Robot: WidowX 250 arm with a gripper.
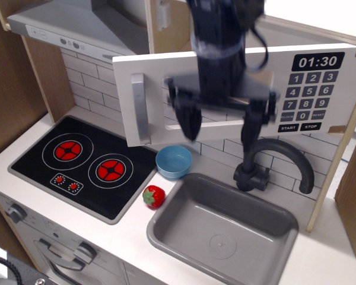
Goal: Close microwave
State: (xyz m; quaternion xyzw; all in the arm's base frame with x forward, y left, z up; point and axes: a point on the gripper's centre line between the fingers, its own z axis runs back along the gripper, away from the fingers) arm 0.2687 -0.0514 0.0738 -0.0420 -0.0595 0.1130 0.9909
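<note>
The microwave has a wide white door that stands swung open toward me, with a clear window, a grey vertical bar handle at its left edge and a black keypad showing 01:30 at the right. My gripper hangs in front of the door's window, blurred by motion, its two dark fingers spread wide apart and holding nothing. The arm covers much of the window. The fingertips reach below the door's lower edge.
A blue bowl and a red strawberry sit between the black stovetop and the grey sink. A black faucet rises behind the sink. A grey range hood is at the upper left.
</note>
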